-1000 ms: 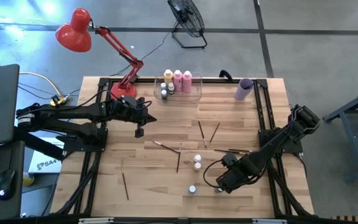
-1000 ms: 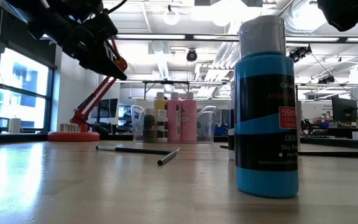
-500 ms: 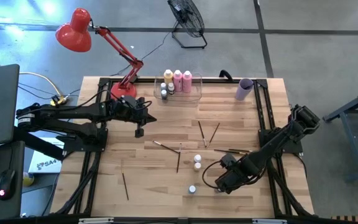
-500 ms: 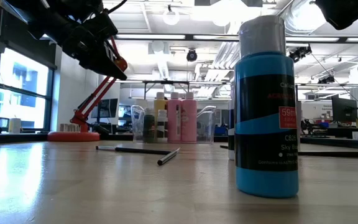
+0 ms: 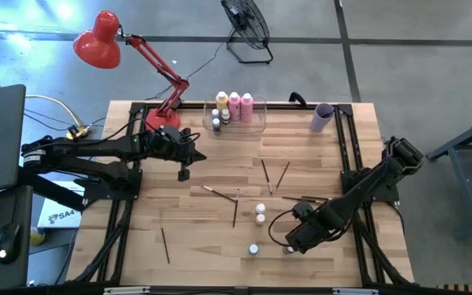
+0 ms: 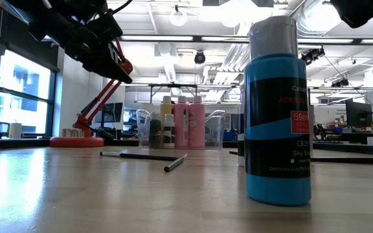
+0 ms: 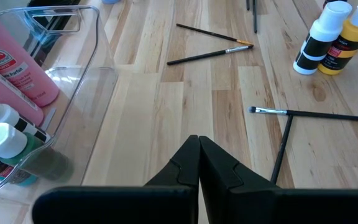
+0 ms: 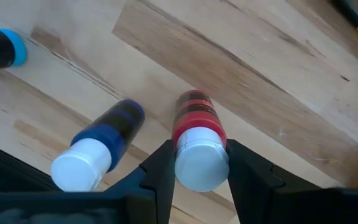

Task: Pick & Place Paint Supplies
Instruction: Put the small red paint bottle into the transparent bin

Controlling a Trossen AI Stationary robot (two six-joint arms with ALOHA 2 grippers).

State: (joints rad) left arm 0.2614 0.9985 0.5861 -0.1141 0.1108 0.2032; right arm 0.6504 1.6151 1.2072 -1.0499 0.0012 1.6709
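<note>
Left claw (image 5: 184, 173) shut and empty, parked at 10 o'clock on the table (image 5: 138, 246), no change. Right claw (image 8: 199, 163) at 5 o'clock clamps the red bottle (image 8: 195, 138). It has barely shifted; lift not started. Dark blue bottle (image 8: 98, 149) stands just beside it.

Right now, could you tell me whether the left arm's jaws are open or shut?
Shut: in the left wrist view the left gripper has its two dark jaws pressed together with nothing between them.
</note>
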